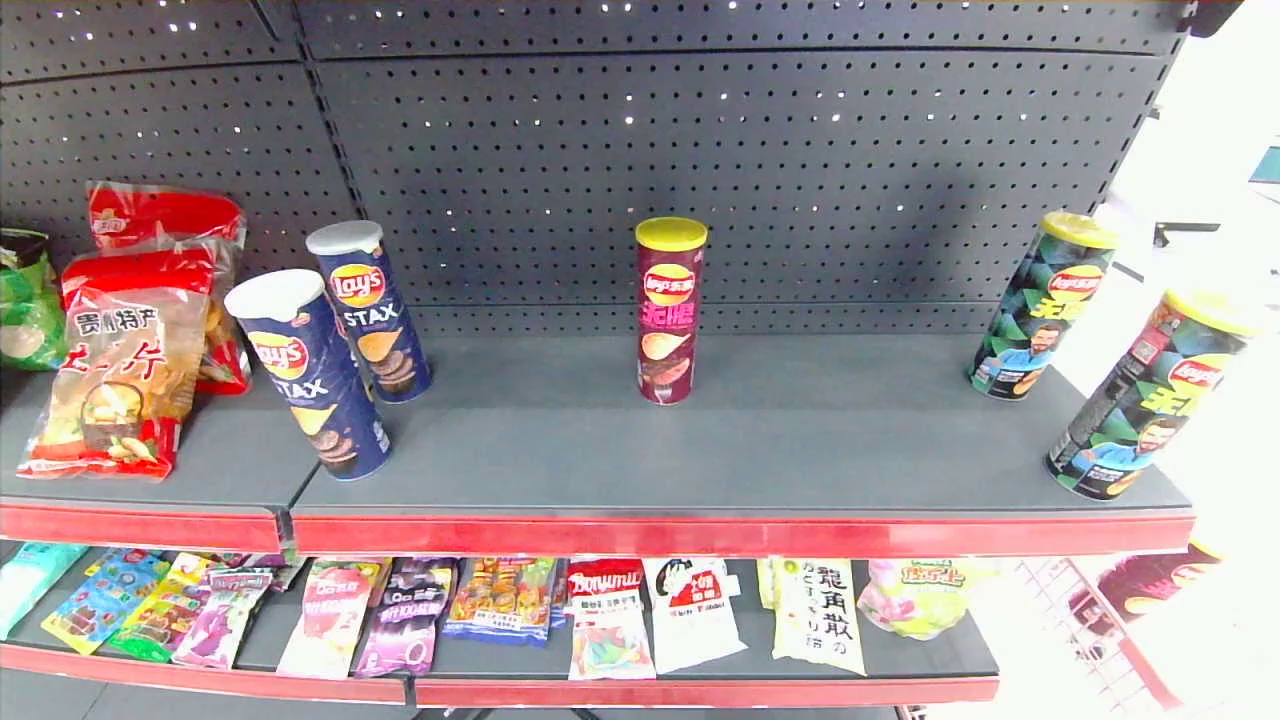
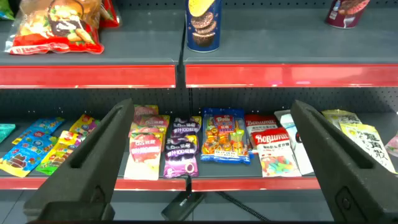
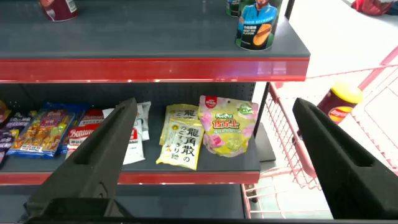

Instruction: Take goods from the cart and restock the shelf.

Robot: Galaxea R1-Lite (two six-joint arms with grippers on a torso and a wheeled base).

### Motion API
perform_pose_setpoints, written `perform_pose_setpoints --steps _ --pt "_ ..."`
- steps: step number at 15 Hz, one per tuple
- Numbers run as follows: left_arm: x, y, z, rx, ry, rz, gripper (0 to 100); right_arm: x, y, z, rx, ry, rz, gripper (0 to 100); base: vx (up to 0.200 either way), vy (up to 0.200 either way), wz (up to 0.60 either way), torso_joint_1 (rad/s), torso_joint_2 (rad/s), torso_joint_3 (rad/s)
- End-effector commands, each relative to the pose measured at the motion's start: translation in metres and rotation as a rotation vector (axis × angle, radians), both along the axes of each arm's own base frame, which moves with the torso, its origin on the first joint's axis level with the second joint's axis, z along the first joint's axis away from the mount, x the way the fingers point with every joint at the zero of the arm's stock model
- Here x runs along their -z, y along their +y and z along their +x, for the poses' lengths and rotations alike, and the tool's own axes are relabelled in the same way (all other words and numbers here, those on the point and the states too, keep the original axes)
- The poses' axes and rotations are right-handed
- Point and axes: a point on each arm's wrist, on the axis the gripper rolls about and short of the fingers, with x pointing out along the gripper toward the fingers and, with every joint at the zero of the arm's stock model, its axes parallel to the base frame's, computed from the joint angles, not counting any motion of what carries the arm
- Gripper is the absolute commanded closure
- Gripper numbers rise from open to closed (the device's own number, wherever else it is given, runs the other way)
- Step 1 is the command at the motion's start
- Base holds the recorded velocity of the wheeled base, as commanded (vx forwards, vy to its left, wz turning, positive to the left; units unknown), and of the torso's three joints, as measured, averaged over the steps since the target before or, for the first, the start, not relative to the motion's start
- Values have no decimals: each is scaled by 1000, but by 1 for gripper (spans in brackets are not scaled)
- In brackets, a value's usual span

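Observation:
The upper shelf (image 1: 740,450) holds chip cans: two blue ones (image 1: 310,370) at the left, a maroon one (image 1: 668,310) in the middle and two green ones (image 1: 1150,395) at the right end. The pink wire cart (image 3: 367,124) stands beyond the shelf's right end, and a maroon can with a yellow lid (image 3: 336,104) lies in it. My left gripper (image 2: 211,168) is open and holds nothing; it faces the lower shelf's candy bags (image 2: 224,137). My right gripper (image 3: 214,165) is also open with nothing in it, in front of the lower shelf's right end, beside the cart.
Red snack bags (image 1: 120,340) stand at the upper shelf's left. Flat snack packets (image 1: 610,620) line the lower shelf. Wide bare stretches lie either side of the maroon can. A pegboard wall (image 1: 700,150) backs the shelf.

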Motion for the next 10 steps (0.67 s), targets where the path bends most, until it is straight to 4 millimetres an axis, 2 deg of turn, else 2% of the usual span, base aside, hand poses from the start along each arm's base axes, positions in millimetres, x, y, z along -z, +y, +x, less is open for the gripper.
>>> perform_pose_setpoints --steps 1,10 --pt "0 0 0 0 1 1 0 0 0 0 -1 2 -1 0 0 -200 0 -2 2 12" --pt "0 0 0 -1 1 -1 0 0 0 0 -3 1 -1 0 0 -200 0 8 3 4"
